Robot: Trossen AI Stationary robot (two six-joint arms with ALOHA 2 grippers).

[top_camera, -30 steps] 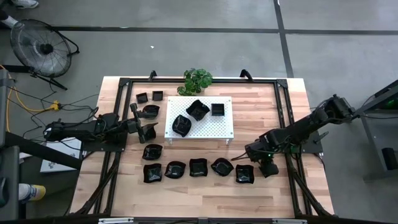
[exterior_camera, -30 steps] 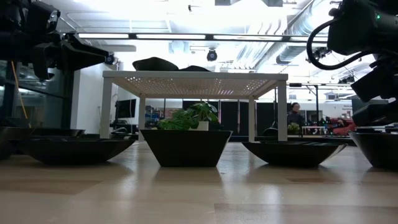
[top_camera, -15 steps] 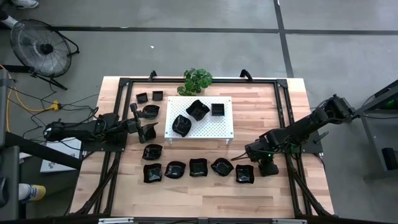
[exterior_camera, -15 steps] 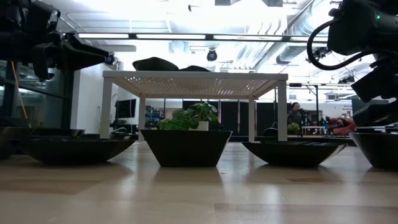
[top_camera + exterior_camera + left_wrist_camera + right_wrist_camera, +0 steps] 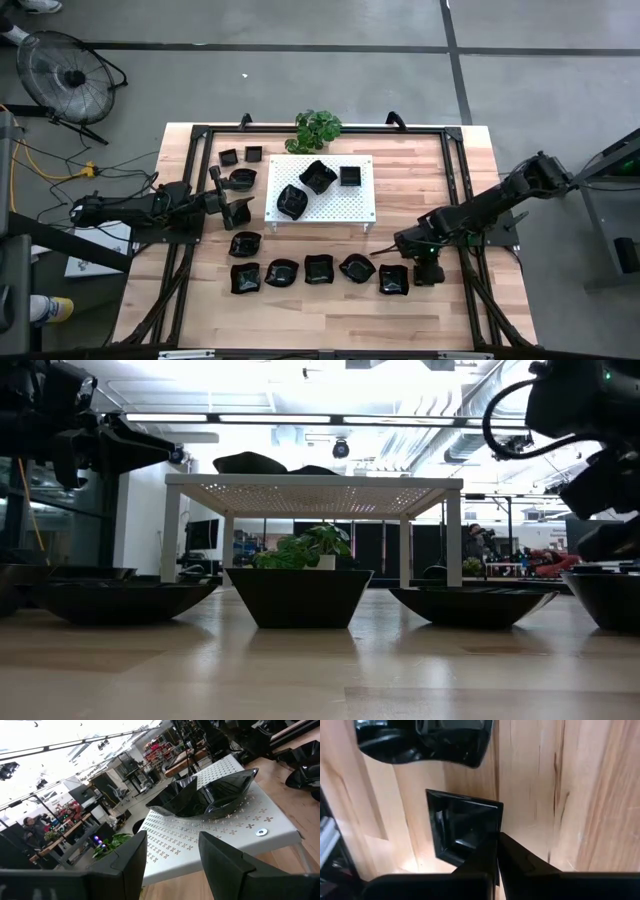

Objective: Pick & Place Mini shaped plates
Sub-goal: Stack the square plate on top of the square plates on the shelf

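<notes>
Even, diffuse overhead light is seen in the high view; only short soft shadows are cast under the white perforated board (image 5: pixel 320 188) and the dishes. The low view is strongly backlit: ceiling strip lights (image 5: pixel 300 418) are blown out, and the near square plate (image 5: pixel 299 596) is rendered almost as a silhouette. Soft reflections are carried by the tabletop (image 5: pixel 320 670), whose foreground is out of focus. In the left wrist view the ceiling is overexposed and glare is shown on the glossy plates (image 5: pixel 205 795). In the right wrist view the near fingers (image 5: pixel 492 865) are blurred.
</notes>
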